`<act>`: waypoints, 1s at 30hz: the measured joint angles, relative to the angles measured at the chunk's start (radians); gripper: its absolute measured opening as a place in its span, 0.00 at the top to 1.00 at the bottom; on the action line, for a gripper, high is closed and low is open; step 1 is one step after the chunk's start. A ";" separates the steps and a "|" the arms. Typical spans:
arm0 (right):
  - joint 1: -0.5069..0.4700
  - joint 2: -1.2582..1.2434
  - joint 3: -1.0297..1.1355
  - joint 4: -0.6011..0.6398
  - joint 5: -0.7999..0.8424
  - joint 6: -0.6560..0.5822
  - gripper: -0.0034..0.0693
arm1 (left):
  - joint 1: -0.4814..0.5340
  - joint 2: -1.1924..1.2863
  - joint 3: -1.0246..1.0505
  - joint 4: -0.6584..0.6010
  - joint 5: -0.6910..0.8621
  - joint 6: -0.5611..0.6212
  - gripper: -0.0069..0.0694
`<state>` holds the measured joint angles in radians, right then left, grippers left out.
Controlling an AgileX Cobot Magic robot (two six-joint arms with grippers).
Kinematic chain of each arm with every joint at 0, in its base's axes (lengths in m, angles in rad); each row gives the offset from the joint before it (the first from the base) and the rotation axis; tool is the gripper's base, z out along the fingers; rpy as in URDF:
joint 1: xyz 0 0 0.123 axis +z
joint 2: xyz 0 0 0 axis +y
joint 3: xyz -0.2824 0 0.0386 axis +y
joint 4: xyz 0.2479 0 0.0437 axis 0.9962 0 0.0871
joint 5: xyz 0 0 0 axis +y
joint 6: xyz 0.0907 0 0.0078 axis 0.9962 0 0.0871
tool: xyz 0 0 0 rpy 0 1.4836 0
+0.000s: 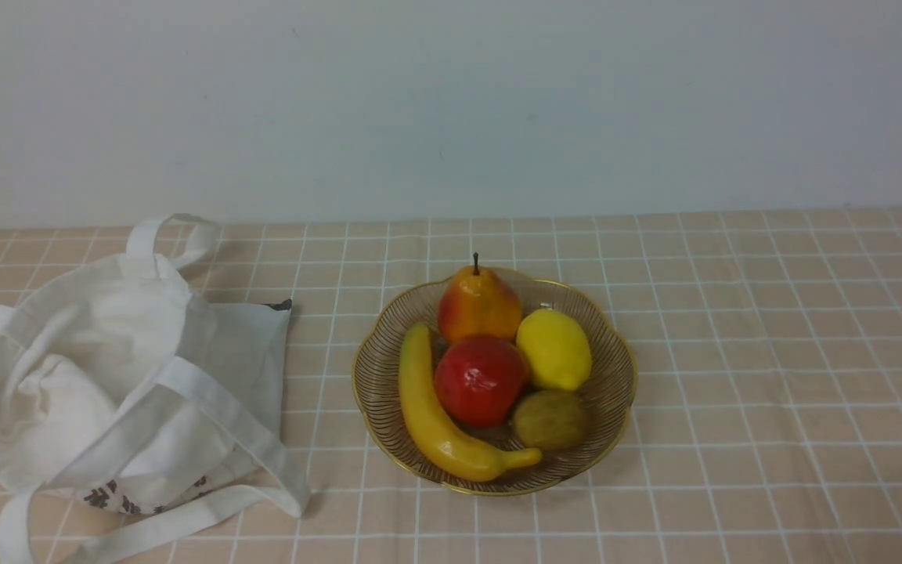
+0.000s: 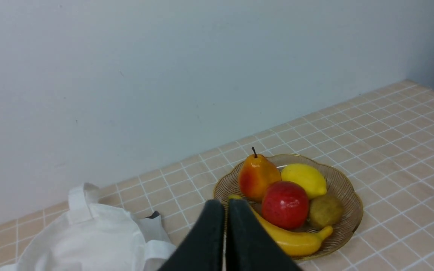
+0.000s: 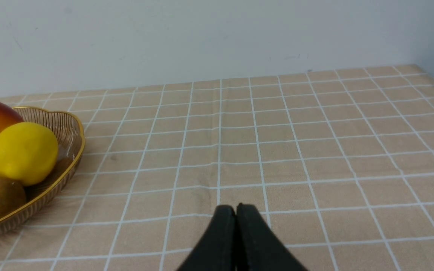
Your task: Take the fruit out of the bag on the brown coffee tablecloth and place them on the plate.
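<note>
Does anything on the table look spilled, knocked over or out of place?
Nothing stands out. The apple, pear, lemon, kiwi and banana all sit inside the plate, none spilled onto the tablecloth. The bag lies slumped beside it, straps sprawled, as loose cloth would.

The apple (image 1: 480,381) is gleaming glossy and smooth in the plate (image 1: 377,376), which is showing translucent amber, finely ribbed, with a shiny gold rim. Beside the plate, the bag (image 1: 130,368) is looking like matt white cloth (creased all over), and the tablecloth (image 1: 733,352) is lying matt and smooth
</note>
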<state>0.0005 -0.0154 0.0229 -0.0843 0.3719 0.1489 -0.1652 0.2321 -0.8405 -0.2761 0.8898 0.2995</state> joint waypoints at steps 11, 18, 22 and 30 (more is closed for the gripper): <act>0.000 0.000 0.000 0.000 0.000 -0.001 0.97 | 0.066 -0.075 0.155 0.067 -0.133 -0.043 0.92; 0.000 0.000 0.000 0.000 0.000 -0.001 0.97 | 0.182 -0.242 0.532 0.189 -0.396 -0.186 0.92; 0.000 0.000 0.000 0.000 0.000 -0.001 0.97 | 0.187 -0.246 0.664 0.240 -0.420 -0.243 0.92; 0.000 0.000 0.000 0.000 0.000 -0.001 0.97 | 0.190 -0.246 0.830 0.252 -0.427 -0.271 0.92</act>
<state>0.0005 -0.0154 0.0229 -0.0843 0.3719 0.1480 0.0245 -0.0135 -0.0106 -0.0244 0.4627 0.0280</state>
